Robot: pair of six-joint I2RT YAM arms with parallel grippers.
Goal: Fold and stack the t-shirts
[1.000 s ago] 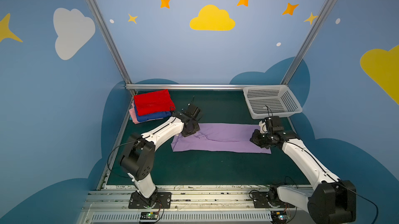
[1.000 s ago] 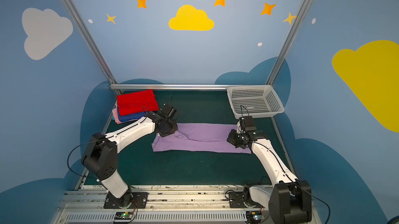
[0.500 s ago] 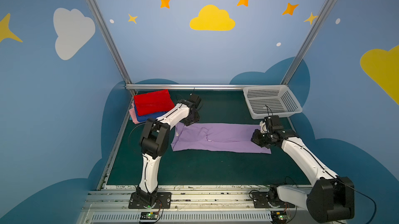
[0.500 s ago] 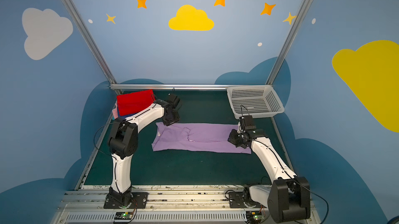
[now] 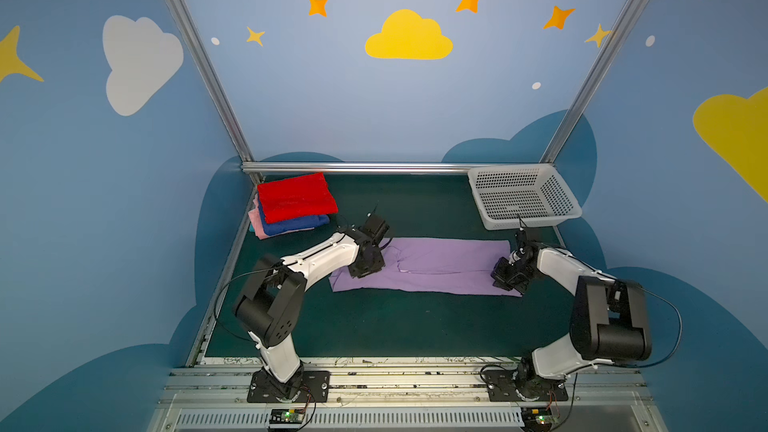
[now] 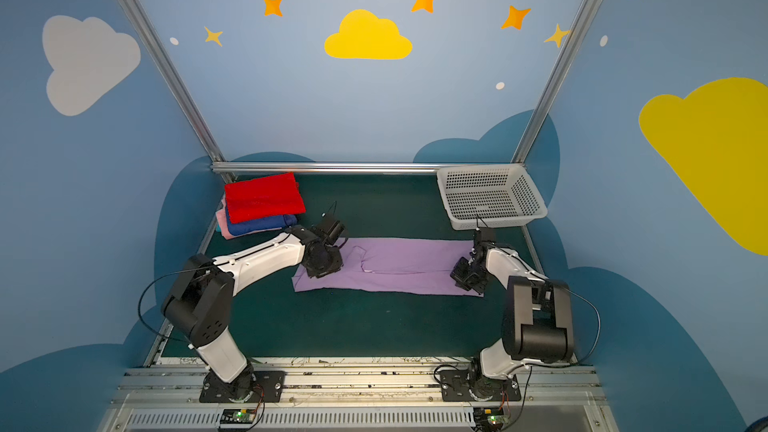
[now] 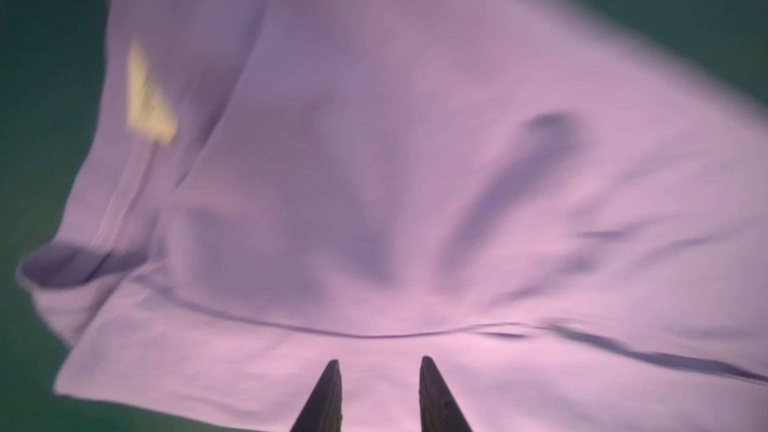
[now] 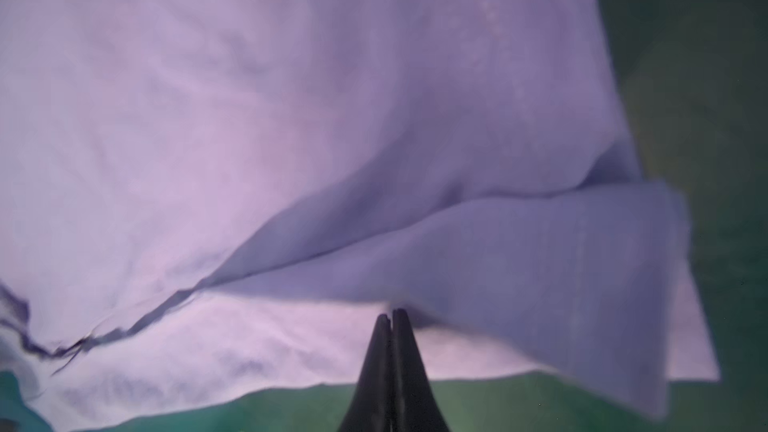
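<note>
Green mat (image 5: 374, 326), lavender t-shirt (image 5: 440, 263) flat, long axis left-right, neck end left

left arm (image 5: 320, 257), right arm (image 5: 559, 265): white link shells, black joint housings, small screws along shells. Thin black cable (image 5: 680, 328) loops off each elbow. Black base plates (image 5: 318, 386), corner bolts. Black tapered fingers (image 7: 324, 401). Green LED on small board (image 5: 286, 414) under each base.

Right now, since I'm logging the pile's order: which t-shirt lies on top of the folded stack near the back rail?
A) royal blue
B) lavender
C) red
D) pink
C: the red t-shirt lies on top, over the royal blue t-shirt and the pink t-shirt, while the lavender t-shirt lies spread out apart from the stack.
</note>
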